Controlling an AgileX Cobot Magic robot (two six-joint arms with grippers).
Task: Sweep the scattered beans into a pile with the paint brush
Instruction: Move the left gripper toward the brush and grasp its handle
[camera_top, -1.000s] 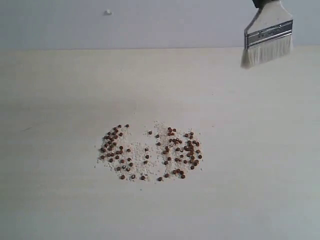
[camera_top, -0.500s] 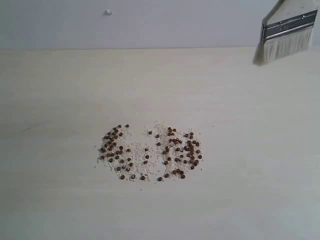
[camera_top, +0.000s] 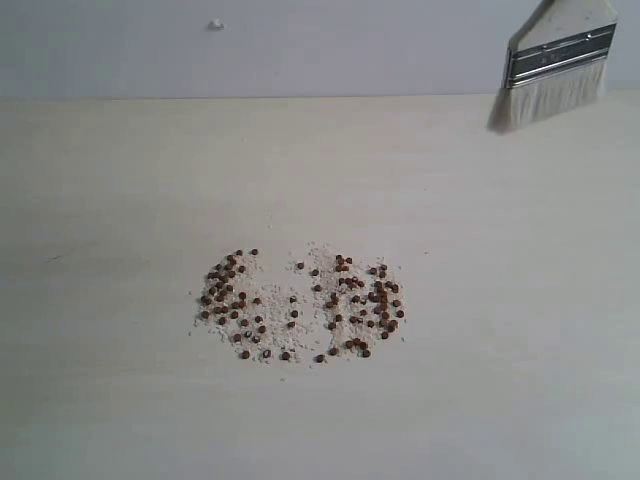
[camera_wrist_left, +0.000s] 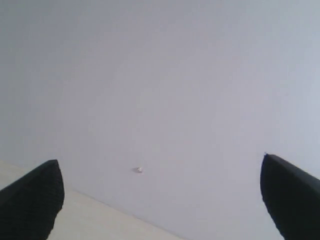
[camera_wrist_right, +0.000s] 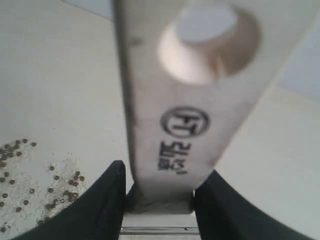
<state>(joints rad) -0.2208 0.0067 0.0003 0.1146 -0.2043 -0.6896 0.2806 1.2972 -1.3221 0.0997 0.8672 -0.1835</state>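
The beans (camera_top: 300, 305), tiny reddish-brown grains mixed with pale crumbs, lie in two loose clusters in the middle of the pale table (camera_top: 120, 180). The paint brush (camera_top: 556, 60) hangs in the air at the far right, well above and behind them. Its silver ferrule and cream bristles point down and the handle runs out of the top of the frame. My right gripper (camera_wrist_right: 160, 197) is shut on the brush's wooden handle (camera_wrist_right: 192, 105), with the beans (camera_wrist_right: 27, 185) off to one side below. My left gripper (camera_wrist_left: 161, 200) is open with nothing between its fingers, and it faces the wall.
The table's far edge (camera_top: 300, 97) meets a plain grey wall that has a small white spot (camera_top: 215, 24). The same spot (camera_wrist_left: 139, 170) shows in the left wrist view.
The brush rose slightly and swung right, then drifted back left in the last half second. The beans have not moved.
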